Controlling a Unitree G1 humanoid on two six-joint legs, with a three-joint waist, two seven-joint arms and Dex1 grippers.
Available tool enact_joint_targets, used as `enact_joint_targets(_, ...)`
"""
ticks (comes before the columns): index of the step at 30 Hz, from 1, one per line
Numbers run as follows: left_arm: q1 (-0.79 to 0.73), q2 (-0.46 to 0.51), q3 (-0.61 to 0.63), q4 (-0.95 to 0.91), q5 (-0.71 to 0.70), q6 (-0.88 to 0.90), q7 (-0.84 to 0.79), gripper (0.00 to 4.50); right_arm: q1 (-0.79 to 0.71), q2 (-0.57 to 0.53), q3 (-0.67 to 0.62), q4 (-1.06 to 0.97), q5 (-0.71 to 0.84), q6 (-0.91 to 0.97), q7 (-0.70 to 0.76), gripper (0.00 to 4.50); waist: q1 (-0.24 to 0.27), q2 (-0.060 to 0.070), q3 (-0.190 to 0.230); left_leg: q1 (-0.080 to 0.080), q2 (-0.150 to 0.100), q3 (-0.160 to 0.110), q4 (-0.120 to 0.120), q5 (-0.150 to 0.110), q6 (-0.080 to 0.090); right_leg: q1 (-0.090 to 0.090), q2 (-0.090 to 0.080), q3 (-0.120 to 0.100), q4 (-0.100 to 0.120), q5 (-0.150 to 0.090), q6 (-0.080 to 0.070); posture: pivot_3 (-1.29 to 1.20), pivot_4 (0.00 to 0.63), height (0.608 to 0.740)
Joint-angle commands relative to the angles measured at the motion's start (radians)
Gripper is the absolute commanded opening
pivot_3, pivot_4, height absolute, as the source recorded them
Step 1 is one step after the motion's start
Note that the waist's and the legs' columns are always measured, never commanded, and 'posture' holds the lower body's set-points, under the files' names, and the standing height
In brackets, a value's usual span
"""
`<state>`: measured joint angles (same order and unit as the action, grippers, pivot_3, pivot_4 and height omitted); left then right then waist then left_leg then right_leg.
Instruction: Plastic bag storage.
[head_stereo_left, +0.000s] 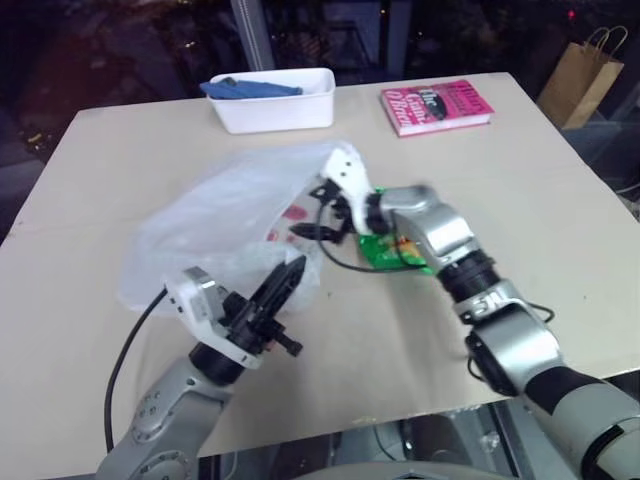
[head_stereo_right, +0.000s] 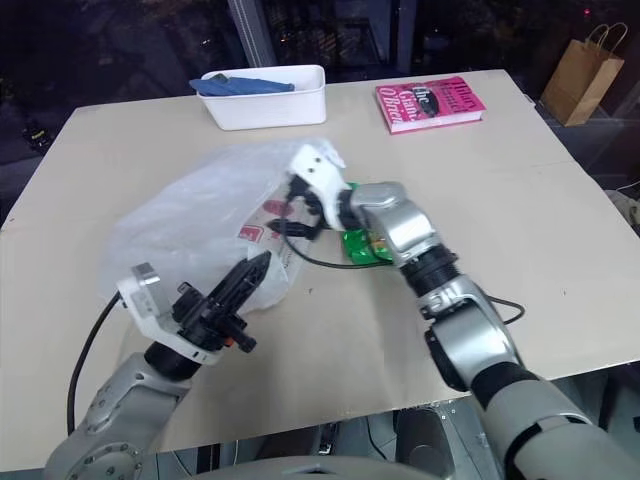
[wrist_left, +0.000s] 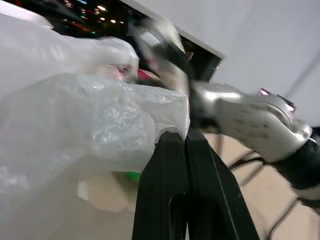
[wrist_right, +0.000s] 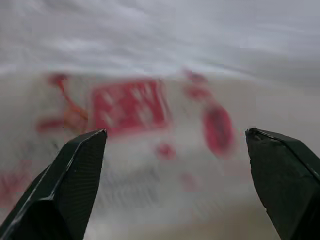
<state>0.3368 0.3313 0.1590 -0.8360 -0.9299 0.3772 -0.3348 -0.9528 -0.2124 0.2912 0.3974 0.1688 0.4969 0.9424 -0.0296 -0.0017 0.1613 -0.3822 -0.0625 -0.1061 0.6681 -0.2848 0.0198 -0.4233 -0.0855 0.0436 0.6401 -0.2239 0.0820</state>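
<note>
On the table, a white bin holds blue cloth.

On the table there is one plastic bag, one green snack packet, one white tub, one pink book. One brown paper bag stands beyond the table. Two grippers show: left gripper, right gripper.

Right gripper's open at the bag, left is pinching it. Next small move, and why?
Probably ease the right gripper forward and close on the thin translucent white plastic bag. Its black fingers stand wide apart with the bag's red print straight ahead between them, nothing held. The left gripper is shut on a fold of the bag, so a second grip would let both arms gather it.
</note>
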Motion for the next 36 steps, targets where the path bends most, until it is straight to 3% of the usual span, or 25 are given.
enact_joint_targets(1, 0.024, 0.003, 0.070, -0.005, -0.096, -0.023, 0.001, 0.00, 0.030, -0.160, -0.079, -0.156, 0.057, -0.015, 0.139, 4.46, 0.000, 0.000, 0.000, -0.001, 0.001, -0.001, 0.000, 0.000, 0.000, 0.000, 0.000, 0.000, -0.001, 0.000, 0.000, 0.00, 0.150, 0.740)
enact_joint_targets(10, 0.060, 0.033, 0.098, -0.017, -0.152, -0.024, -0.013, 0.00, 0.204, -0.423, -0.154, -0.379, 0.113, 0.059, 0.229, 4.46, -0.003, 0.000, 0.000, 0.000, 0.003, 0.002, -0.001, 0.000, 0.000, 0.000, 0.001, 0.001, -0.001, 0.000, 0.000, 0.00, 0.150, 0.740)
enact_joint_targets(13, 0.059, 0.036, 0.092, -0.013, -0.142, -0.029, -0.014, 0.00, 0.331, -0.464, -0.144, -0.491, 0.071, 0.052, 0.151, 4.46, 0.010, -0.001, 0.000, 0.000, 0.003, 0.003, 0.000, -0.001, 0.001, 0.001, -0.001, 0.001, -0.002, 0.000, 0.000, 0.00, 0.150, 0.740)
enact_joint_targets(17, 0.057, 0.040, 0.095, -0.010, -0.144, -0.029, -0.013, 0.00, 0.408, -0.441, -0.148, -0.536, 0.004, -0.051, 0.041, 4.46, 0.011, -0.001, 0.000, 0.001, 0.003, 0.004, 0.000, -0.001, 0.001, 0.000, 0.000, 0.003, -0.002, 0.000, 0.000, 0.00, 0.150, 0.740)
enact_joint_targets(23, 0.043, 0.055, 0.078, 0.001, -0.137, -0.017, -0.023, 0.00, 0.430, -0.380, -0.108, -0.423, -0.108, -0.169, -0.091, 4.46, 0.014, -0.002, 0.000, 0.002, 0.003, 0.004, 0.000, -0.001, 0.001, 0.002, 0.000, 0.002, -0.001, 0.000, 0.000, 0.00, 0.150, 0.740)
enact_joint_targets(29, 0.037, 0.067, 0.070, 0.008, -0.136, -0.014, -0.023, 0.00, 0.481, -0.372, -0.039, -0.467, -0.088, -0.107, -0.022, 4.46, 0.017, -0.001, 0.000, 0.002, 0.003, 0.004, 0.000, -0.001, 0.001, 0.003, 0.000, 0.002, -0.002, 0.000, 0.000, 0.00, 0.150, 0.740)
enact_joint_targets(35, 0.035, 0.064, 0.063, 0.009, -0.123, -0.017, -0.017, 0.00, 0.488, -0.350, -0.020, -0.442, -0.109, -0.112, -0.046, 4.46, 0.016, -0.002, 0.000, 0.003, 0.003, 0.003, 0.000, -0.001, 0.001, 0.004, 0.001, 0.002, -0.002, 0.000, 0.000, 0.00, 0.150, 0.740)
enact_joint_targets(36, 0.037, 0.062, 0.060, 0.010, -0.119, -0.018, -0.018, 0.00, 0.487, -0.345, -0.019, -0.435, -0.114, -0.118, -0.052, 4.22, 0.016, -0.002, 0.000, 0.003, 0.003, 0.003, 0.000, -0.001, 0.001, 0.004, 0.001, 0.002, -0.002, 0.000, 0.000, 0.00, 0.150, 0.740)
